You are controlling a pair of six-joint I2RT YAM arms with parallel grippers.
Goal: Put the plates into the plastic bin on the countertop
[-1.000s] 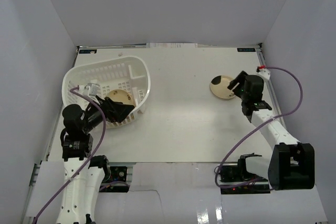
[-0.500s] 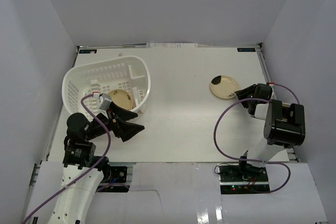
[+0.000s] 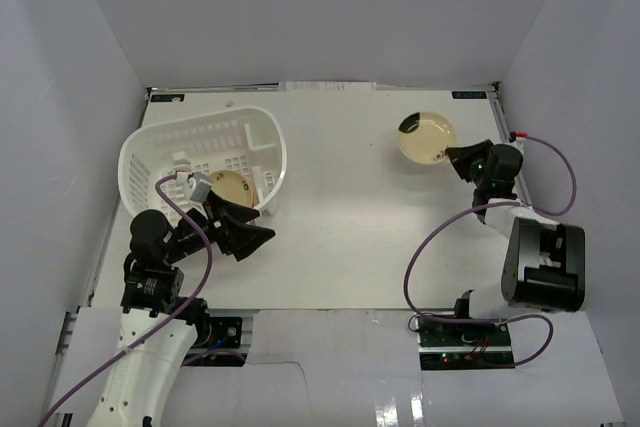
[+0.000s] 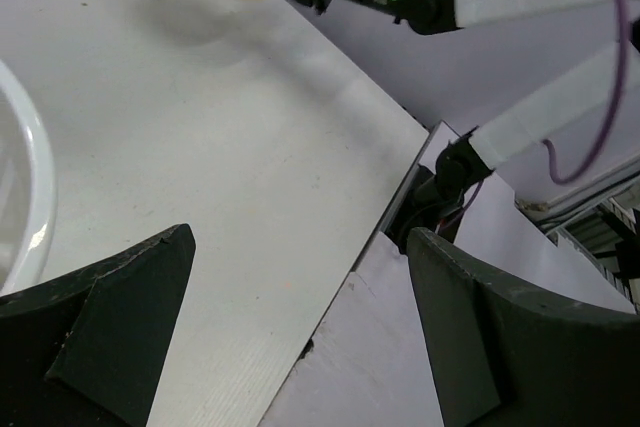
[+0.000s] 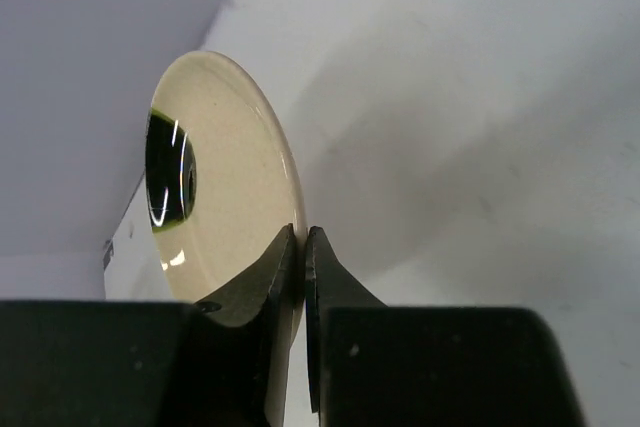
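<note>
Plate [image 5: 232,192]: round, glossy, perhaps ceramic

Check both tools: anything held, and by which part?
Right tool is shut on the plate, pinching its rim; the plate is tilted up on edge. Left tool is open, holding nothing.

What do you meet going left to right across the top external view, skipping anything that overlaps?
plastic bin → cream plate → right gripper, shut on that plate's right rim.

Right gripper [image 3: 452,155] now pinches the cream plate [image 3: 425,138] — lifted, tilted.
</note>
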